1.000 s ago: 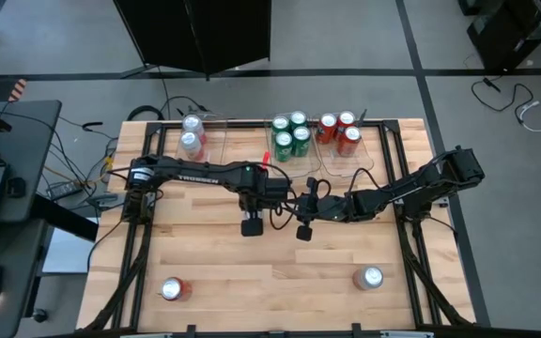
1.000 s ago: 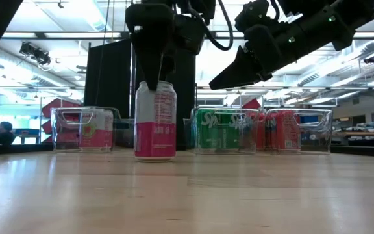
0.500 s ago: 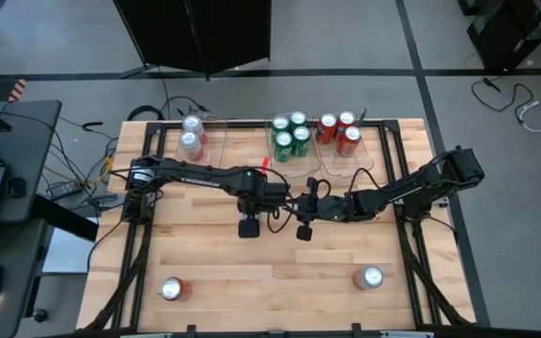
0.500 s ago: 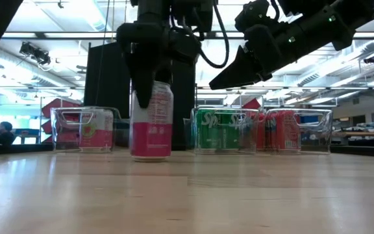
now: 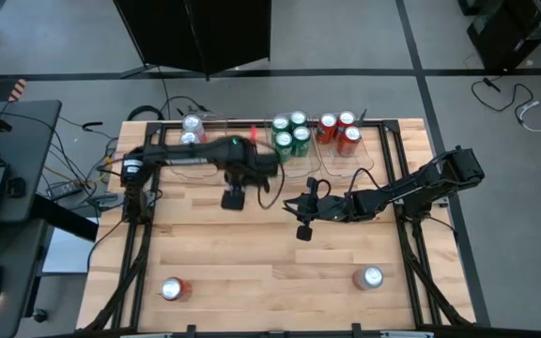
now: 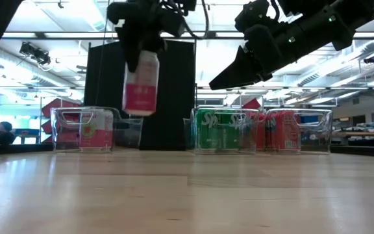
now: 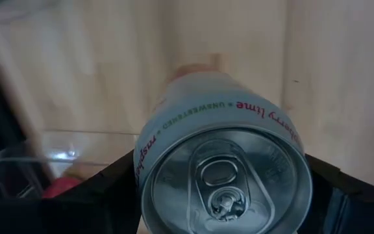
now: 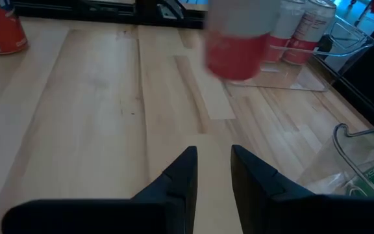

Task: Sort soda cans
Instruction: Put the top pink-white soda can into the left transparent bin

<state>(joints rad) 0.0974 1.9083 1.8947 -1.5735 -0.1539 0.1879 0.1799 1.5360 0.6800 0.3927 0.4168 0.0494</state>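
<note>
Lifted off the table (image 6: pixel 187 195), silver-white can (image 6: pixel 140 82) now hangs in left tool (image 6: pixel 135 49).

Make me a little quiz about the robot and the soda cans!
1. True or false: the left hand holds a can up off the table.
2. How many green cans sit in the middle bin? A) two B) four C) six
3. Fill in: the right hand hangs over the table and holds ____.

Key: 1 true. 2 B. 3 nothing.
</note>
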